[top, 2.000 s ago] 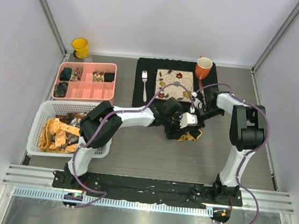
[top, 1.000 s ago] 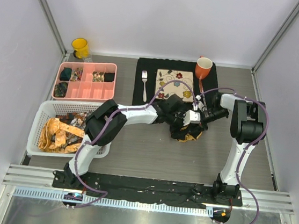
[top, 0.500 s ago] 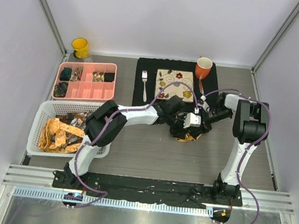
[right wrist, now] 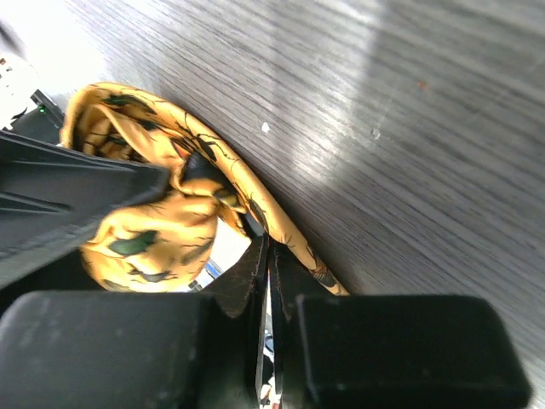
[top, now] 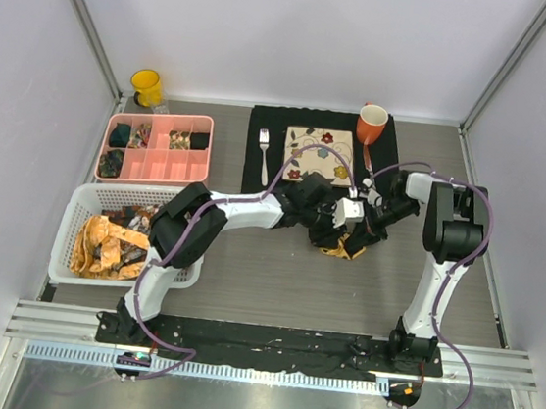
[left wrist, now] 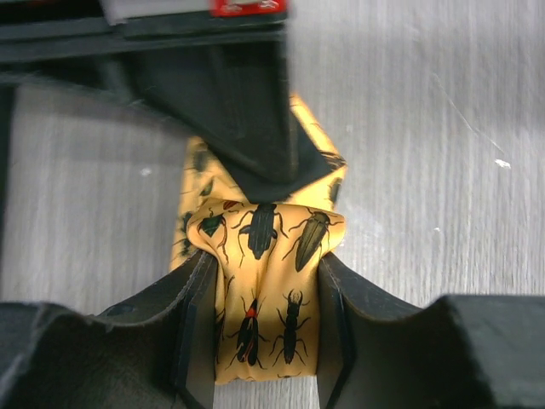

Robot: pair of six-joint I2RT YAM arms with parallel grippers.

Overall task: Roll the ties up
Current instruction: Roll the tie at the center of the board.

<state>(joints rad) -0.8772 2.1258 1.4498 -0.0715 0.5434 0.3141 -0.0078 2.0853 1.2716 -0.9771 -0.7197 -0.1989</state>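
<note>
A mustard-yellow tie (left wrist: 266, 290) printed with dark beetles is partly rolled on the table right of centre; it also shows in the top view (top: 349, 249) and the right wrist view (right wrist: 145, 234). My left gripper (left wrist: 264, 336) is shut on the rolled part, one finger on each side. My right gripper (right wrist: 271, 243) is shut, its tips pushed against a loose strip of the same tie (right wrist: 281, 230) beside the roll. In the top view the left gripper (top: 332, 228) and the right gripper (top: 365, 222) meet over the tie. More ties (top: 109, 243) lie in a basket.
A white basket (top: 74, 204) stands at the left. A pink compartment tray (top: 155, 163) with rolled ties is behind it. A yellow cup (top: 146, 85) sits at the back left. A black mat (top: 256, 178) carries a patterned plate (top: 318, 154), a fork (top: 264, 154) and an orange mug (top: 371, 125).
Both grippers stayed at the tie. The right gripper moved a little lower beside the left gripper. The tie bundle shifted slightly.
</note>
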